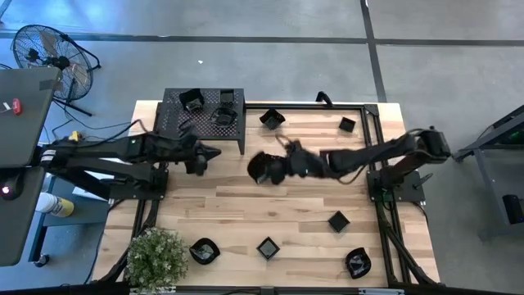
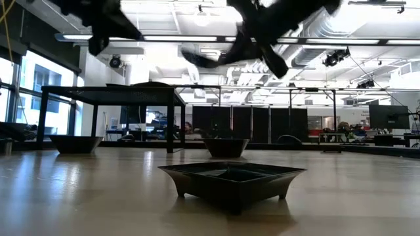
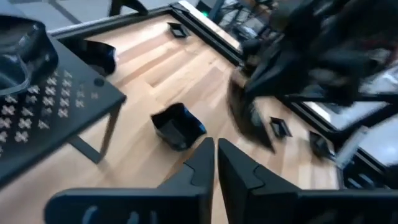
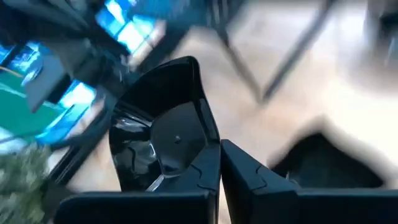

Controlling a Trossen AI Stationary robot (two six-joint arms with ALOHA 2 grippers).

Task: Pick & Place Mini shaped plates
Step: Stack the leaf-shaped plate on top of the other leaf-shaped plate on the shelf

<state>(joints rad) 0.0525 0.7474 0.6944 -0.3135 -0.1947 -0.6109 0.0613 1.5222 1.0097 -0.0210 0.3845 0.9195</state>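
The left gripper (image 1: 214,152) has its fingers together and points at the right gripper (image 1: 270,170), which carries a square dish (image 1: 259,168) in the open table between them. The perforated shelf (image 1: 202,115) stands just beside the left jaws, its leg (image 3: 106,132) near them. Bare wood (image 1: 246,213) lies below both jaws, with plates along the near edge (image 1: 268,247).

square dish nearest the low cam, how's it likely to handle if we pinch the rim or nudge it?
The square dish looks glossy, so probably slick between the fingers. Its thin flared rim gives a narrow pinch that may slip. It sits low and wide on small feet, so a nudge would likely slide it across the wooden table, not tip it. It looks rigid and light.
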